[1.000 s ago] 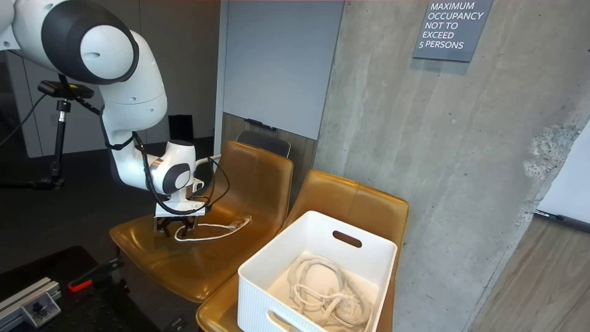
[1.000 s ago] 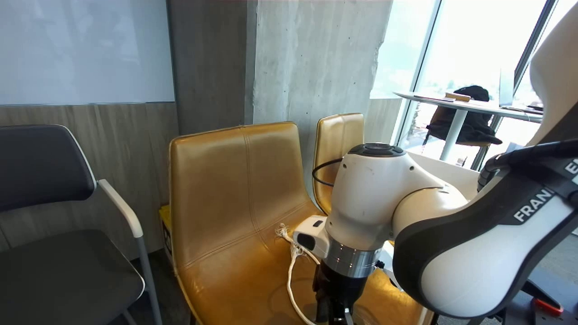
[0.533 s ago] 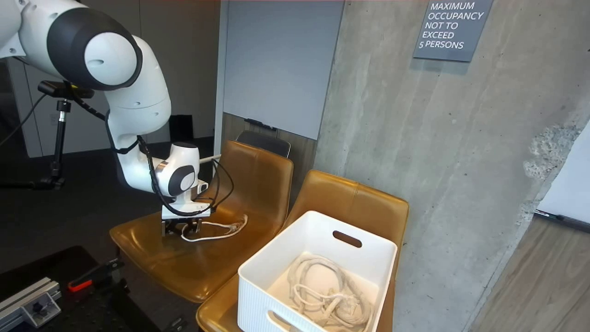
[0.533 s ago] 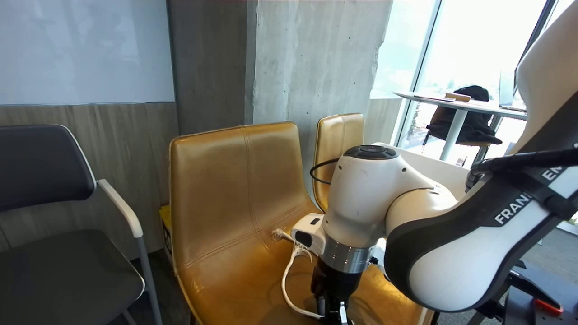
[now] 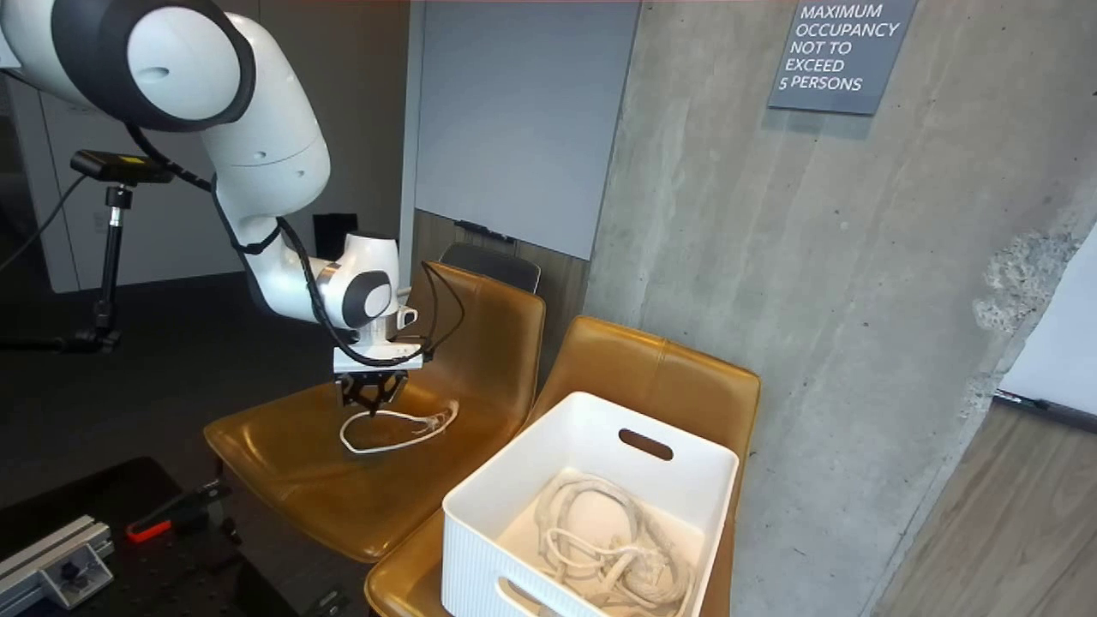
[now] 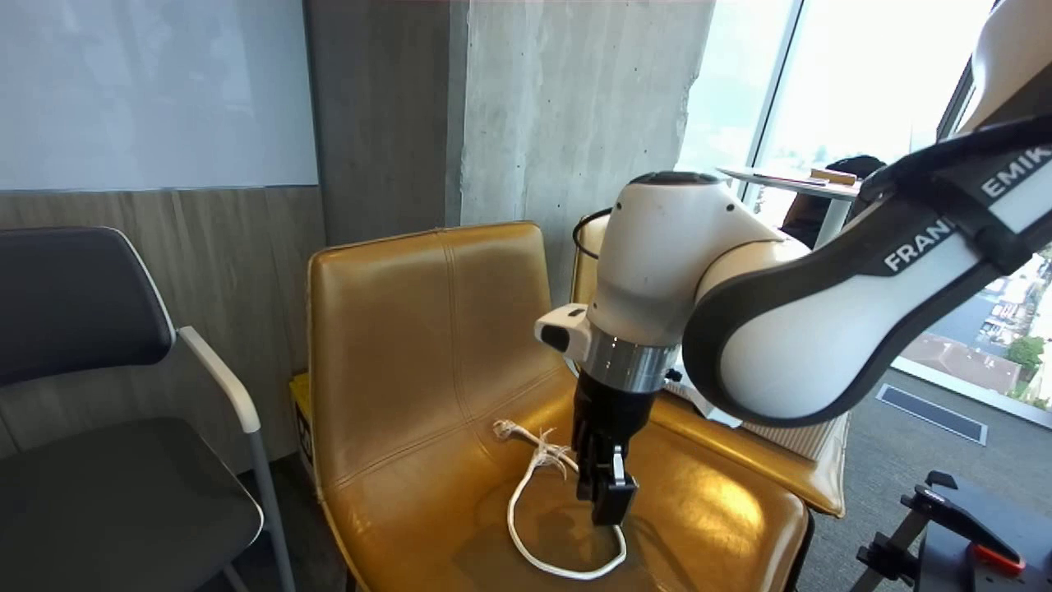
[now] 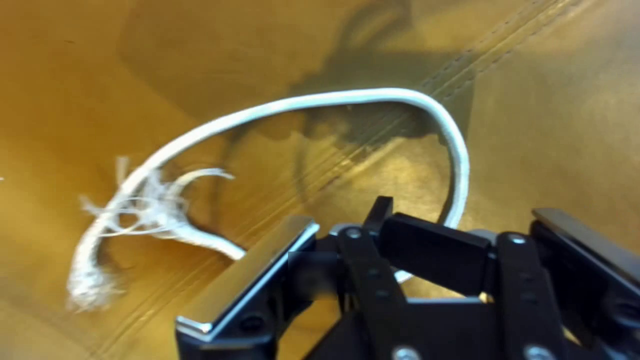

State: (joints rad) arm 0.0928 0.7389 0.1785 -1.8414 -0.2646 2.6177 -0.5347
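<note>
Rope (image 7: 320, 99), white and frayed, lies in a loop on the seat of a tan leather chair (image 6: 427, 345), with loose strands where its two ends meet and a tuft at one tip. Above the loop hangs the gripper (image 6: 610, 516) of the white arm (image 6: 633, 271), pointing down, its jaws together with nothing held between them. In the wrist view one side of the loop passes beneath the jaws and is partly hidden; in both exterior views the loop rests on the seat under them.

Just beside stands a second tan chair (image 5: 668, 356), which carries a white bin (image 5: 480, 548) with slotted handles. More pale ropes (image 5: 656, 570) lie tangled on the bin's bottom. Behind these chairs rises a concrete wall (image 5: 814, 300) bearing a grey sign (image 5: 844, 56) about maximum occupancy, and next to it hangs a whiteboard (image 5: 523, 120). In an exterior view a dark chair (image 6: 90, 493) with a white armrest stands to one side of the tan leather chair.
</note>
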